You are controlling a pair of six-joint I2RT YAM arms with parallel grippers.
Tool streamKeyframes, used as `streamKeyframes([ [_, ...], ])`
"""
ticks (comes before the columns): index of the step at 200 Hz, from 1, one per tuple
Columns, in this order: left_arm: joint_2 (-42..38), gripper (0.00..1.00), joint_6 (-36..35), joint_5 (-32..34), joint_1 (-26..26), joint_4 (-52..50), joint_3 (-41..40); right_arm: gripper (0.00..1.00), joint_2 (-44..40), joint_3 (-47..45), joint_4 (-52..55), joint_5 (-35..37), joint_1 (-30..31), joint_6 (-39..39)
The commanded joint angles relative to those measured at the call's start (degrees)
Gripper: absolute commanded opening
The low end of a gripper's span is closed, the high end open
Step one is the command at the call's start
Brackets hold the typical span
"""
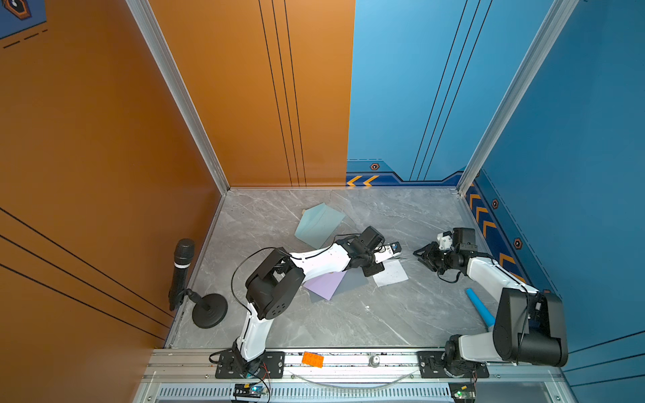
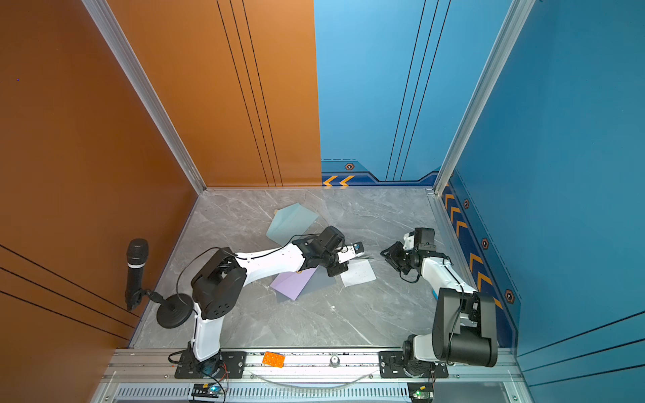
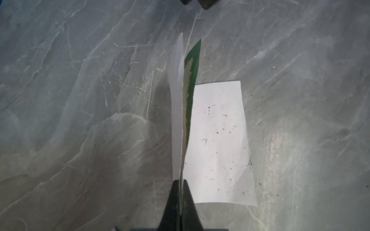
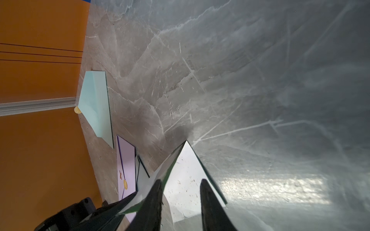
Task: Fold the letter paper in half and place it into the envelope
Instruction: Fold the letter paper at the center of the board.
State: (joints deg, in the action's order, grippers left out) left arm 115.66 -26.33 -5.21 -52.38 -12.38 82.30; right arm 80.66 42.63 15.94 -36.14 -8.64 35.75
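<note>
Tight pinch from the left fingers (image 3: 172, 202) on the letter paper (image 3: 218, 140). One half stands edge-on straight ahead of them, long axis running away from the tips, and the other half lies flat on the marbled table (image 3: 80, 100). It's a thin, limp sheet, white with a green-printed face. The right fingers (image 4: 208, 200) are part-open and empty, just short of the sheet's corner. Left looks nearer for the fold-over.

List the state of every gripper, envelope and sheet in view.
White green-faced letter paper: one half held edge-on above grey marble table.
Left gripper: shut on that paper.
Right gripper: open, empty.
White letter paper sheet: other half flat on table, not inserted.
Pale blue paper envelope: lying on table.
Purple paper envelope: on table, partly hidden by left arm.
</note>
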Motion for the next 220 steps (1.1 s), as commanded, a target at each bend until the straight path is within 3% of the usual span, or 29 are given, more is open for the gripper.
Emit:
streamKeyframes([
  [1, 1.7, 0.00, -6.8, 5.3, -1.8, 0.9, -1.0, 0.34, -0.1, 1.8, 5.8, -3.8, -0.9, -3.1],
  [88, 4.5, 0.00, -14.5, 12.4, -6.5, 5.7, -4.3, 0.33, 5.3, 10.9, 13.7, -6.8, -0.6, -8.7],
  [107, 4.9, 0.00, -16.1, 13.0, -7.0, 6.8, -4.8, 0.29, 8.6, 14.4, 15.8, -7.9, 0.3, -10.4],
  [163, 6.1, 0.00, -19.9, 13.5, -7.7, 8.3, -5.6, 0.24, 19.9, 22.9, 20.4, -4.9, 9.0, -14.3],
  [220, 5.8, 0.00, -20.2, 13.5, -8.2, 8.9, -6.7, 0.24, 27.0, 23.5, 14.9, -2.5, 17.6, -10.2],
])
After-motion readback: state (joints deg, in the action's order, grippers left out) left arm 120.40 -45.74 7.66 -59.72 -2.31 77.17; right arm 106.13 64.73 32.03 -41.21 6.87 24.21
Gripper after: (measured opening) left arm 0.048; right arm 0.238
